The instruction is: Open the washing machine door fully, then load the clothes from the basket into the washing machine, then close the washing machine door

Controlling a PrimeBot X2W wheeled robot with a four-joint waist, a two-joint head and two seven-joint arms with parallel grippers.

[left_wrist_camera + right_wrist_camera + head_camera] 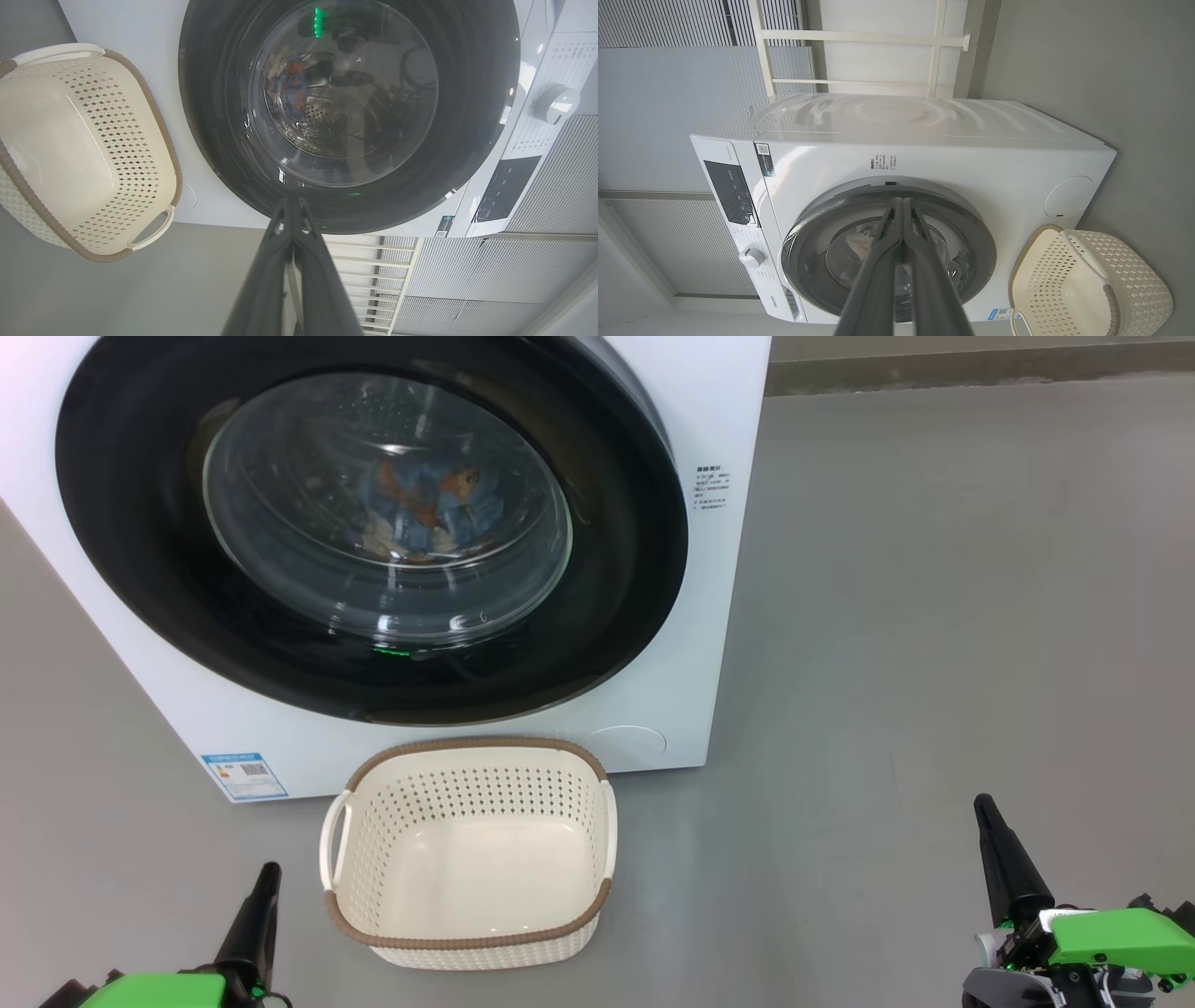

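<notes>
The left gripper is held low at the near left and the right gripper at the near right, well apart. Both are pointed toward the far side, with the jaws pressed together and nothing gripped. The left wrist and right wrist are cased in green.

1. the basket stood on the floor, just before the washing machine, below the washing machine door.
2. the clothes lay in the drum, behind that door.
3. the left gripper hung near the basket's left, and the right gripper well apart on its right.
</notes>
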